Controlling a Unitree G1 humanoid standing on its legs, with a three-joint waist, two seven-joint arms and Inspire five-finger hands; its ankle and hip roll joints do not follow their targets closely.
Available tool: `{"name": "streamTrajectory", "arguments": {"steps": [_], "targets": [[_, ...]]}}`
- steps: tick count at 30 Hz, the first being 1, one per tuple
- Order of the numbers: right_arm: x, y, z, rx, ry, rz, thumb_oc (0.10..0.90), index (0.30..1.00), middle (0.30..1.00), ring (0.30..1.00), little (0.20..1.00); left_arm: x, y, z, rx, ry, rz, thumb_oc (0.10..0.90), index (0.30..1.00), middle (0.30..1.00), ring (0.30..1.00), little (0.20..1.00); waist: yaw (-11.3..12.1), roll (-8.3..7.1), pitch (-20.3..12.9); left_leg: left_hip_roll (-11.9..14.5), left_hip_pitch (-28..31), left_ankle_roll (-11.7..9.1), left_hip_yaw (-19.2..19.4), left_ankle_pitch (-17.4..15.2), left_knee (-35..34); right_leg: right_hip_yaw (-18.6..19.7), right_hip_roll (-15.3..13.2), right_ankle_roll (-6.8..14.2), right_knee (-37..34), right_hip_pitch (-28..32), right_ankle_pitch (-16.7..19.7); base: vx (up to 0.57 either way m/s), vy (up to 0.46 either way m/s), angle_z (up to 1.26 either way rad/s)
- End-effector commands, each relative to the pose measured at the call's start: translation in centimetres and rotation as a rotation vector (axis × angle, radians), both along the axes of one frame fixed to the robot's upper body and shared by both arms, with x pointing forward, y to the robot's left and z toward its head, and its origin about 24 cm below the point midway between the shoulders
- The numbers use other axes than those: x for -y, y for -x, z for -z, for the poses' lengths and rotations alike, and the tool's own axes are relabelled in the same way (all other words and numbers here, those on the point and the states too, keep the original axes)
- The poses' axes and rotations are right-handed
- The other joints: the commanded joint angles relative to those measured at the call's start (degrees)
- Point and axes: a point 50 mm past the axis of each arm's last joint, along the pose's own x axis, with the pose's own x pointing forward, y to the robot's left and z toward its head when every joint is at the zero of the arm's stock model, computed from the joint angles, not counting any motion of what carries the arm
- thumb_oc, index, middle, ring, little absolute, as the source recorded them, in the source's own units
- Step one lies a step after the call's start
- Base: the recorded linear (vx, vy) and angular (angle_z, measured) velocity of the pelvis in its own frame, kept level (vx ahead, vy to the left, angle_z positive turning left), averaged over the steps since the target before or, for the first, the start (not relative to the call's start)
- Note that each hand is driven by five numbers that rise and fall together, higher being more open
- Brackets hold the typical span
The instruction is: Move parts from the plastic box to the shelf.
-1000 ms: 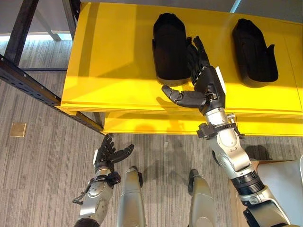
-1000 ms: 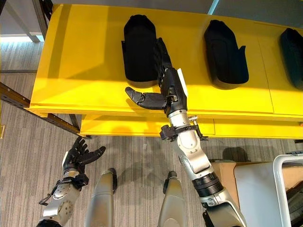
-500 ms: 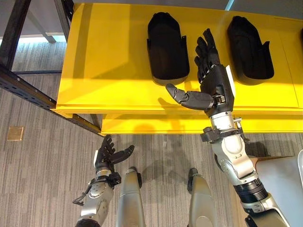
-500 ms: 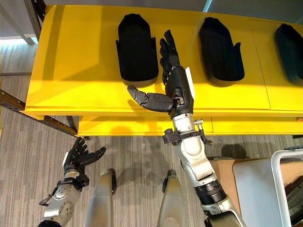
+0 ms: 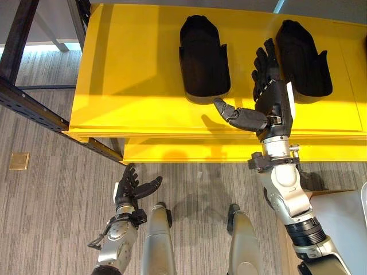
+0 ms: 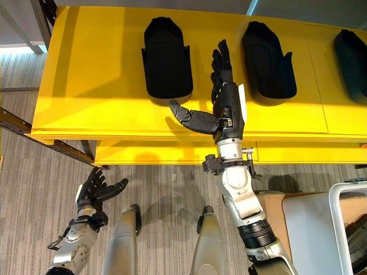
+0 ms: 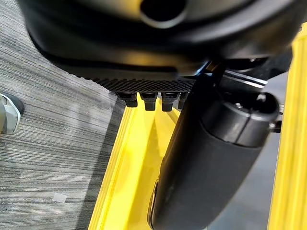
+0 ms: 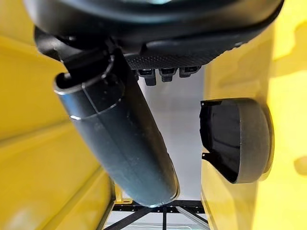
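Note:
Three black moulded parts lie on the yellow shelf [image 5: 132, 86]: a left one [image 5: 203, 54], a middle one [image 5: 304, 57] and a third at the far right [image 6: 351, 63]. My right hand [image 5: 274, 97] hovers over the shelf's front between the left and middle parts, open, with straight fingers pointing to the back and the thumb stretched toward the left part. It holds nothing. In the right wrist view one black part [image 8: 237, 141] lies past the thumb [image 8: 120, 139]. My left hand [image 5: 131, 189] hangs low over the carpet, open and empty.
A dark metal rack beam [image 5: 34, 109] runs diagonally at the left. A lower yellow shelf level [image 5: 189, 152] juts out under the top one. A white-rimmed box [image 6: 338, 217] and cardboard [image 6: 272, 209] stand at the lower right. A brass floor plate [image 5: 19, 161] sits in the carpet.
My right hand has drawn away from the left part and slid right, to the gap between the two parts. The left part stays on the shelf. My left hand is unmoved.

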Motion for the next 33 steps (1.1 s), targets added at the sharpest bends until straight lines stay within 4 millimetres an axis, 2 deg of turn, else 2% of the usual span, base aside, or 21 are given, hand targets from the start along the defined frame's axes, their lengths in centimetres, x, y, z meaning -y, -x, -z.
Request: {"name": "streamTrajectory", "arguments": {"steps": [1,12,33], "targets": [[0.6,0.6,-4.3,0.238,-0.072,0.029,0.9,1.0,1.0,1.0,1.0,-0.4,-0.6,-2.8,0.156,-0.077,0.03,0.9,1.0,1.0,1.0,1.0,0.6,0.36,-4.2,0.8,-1.9,0.8,-3.8,2.8,-3.5,-0.7,0.3,-3.5,1.7,4.4,-3.1,0.0,0.0,0.0],[0.6,-1.3,-4.1,0.168,-0.061,0.04,0.9,1.0,1.0,1.0,1.0,-0.6,-0.6,-3.0,0.162,-0.084,0.047,0.9,1.0,1.0,1.0,1.0,1.6,0.81,-3.9,0.6,-1.8,0.8,-4.0,2.3,-2.9,-0.8,0.2,-3.6,2.3,4.6,-3.5,0.0,0.0,0.0],[1.3,-3.8,-4.2,0.083,-0.034,0.064,0.9,1.0,1.0,1.0,1.0,-1.1,-0.3,-2.7,0.146,-0.082,0.053,0.9,1.0,1.0,1.0,1.0,2.8,0.66,-3.9,0.3,-1.9,0.9,-4.2,2.3,-2.7,-1.2,0.2,-3.8,2.7,4.9,-3.9,0.0,0.0,0.0]]}}
